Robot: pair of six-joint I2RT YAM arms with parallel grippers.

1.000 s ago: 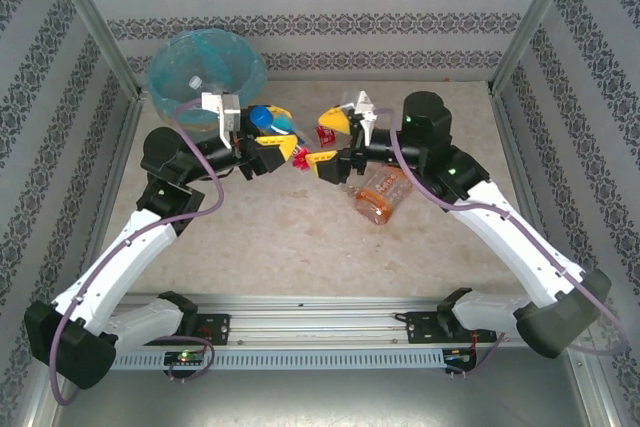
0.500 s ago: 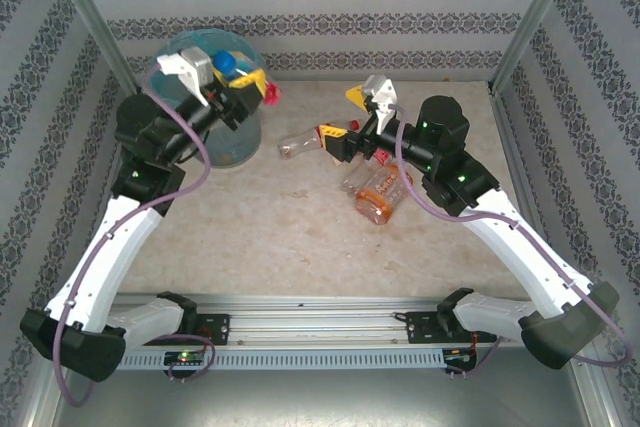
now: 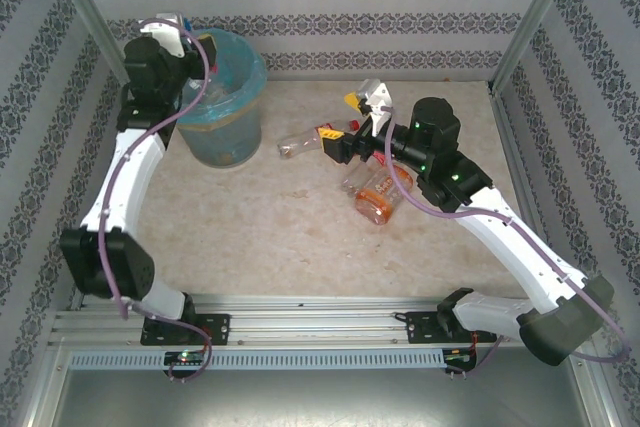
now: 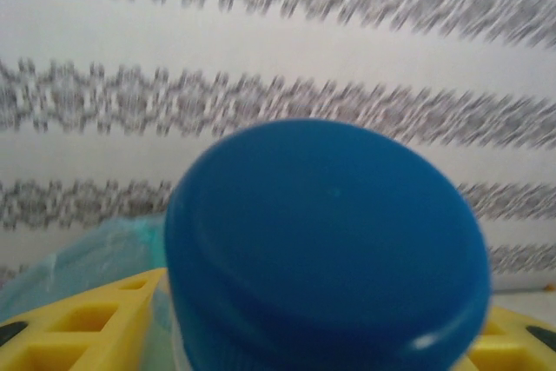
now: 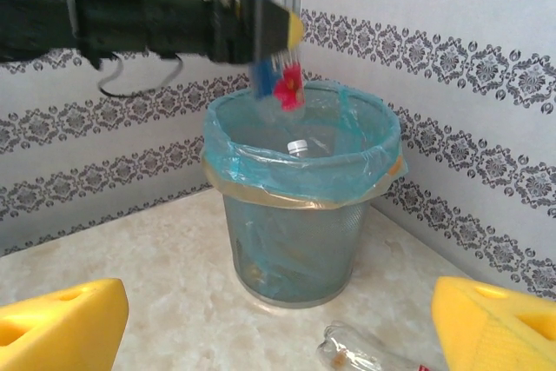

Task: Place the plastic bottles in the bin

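Patterned wallpaper on three sides, beige table under both arms. Far left stands the bin, blue liner folded over the rim. One white-capped bottle is visible inside already.

Over the bin's mouth: left gripper, clamped on a blue-cap bottle. Cap is up, body and red label hang down just above the rim. Left wrist view has yellow fingers either side of the bottle just below the cap. Looks ready to drop. From the right wrist view the body seems to sit within the rim line, so a release should land it inside.

Mid-table: right gripper, jaws wide apart, nothing between them. Just left of it a clear bottle lies on its side. Nearer and to the right is an orange bottle. Another clear one is touching it or just beside it, can't tell which.

Handling guess: empty thin plastic, so very light. Walls will dent under squeeze, the surface is slick, and the ones lying flat will roll. Take them across the body, square to the long axis, near the shoulder or neck where it's stiffer, with modest force. The clear bottle looks like the likely next pick for the right arm.
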